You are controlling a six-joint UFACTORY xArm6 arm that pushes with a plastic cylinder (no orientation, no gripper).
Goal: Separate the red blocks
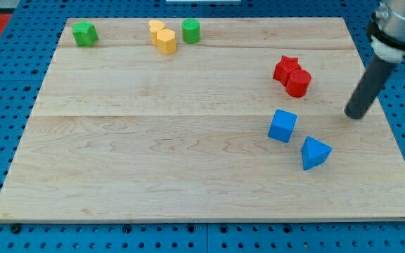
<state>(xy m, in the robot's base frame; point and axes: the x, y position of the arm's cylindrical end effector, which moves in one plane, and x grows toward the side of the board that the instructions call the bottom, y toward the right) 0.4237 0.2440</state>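
Note:
Two red blocks touch each other at the view's right: a red star-shaped block [285,67] and a red cylinder [299,83] just below and right of it. My tip [356,115] rests on the board to the right of them, a little lower than the cylinder and apart from it by about a block's width or more. The dark rod rises from the tip toward the view's top right.
A blue cube [283,126] and a blue triangular block [315,152] lie below the red pair. Along the view's top edge are a green block [84,33], two touching yellow blocks [163,37] and a green cylinder [191,31]. The wooden board [153,154] sits on a blue pegboard.

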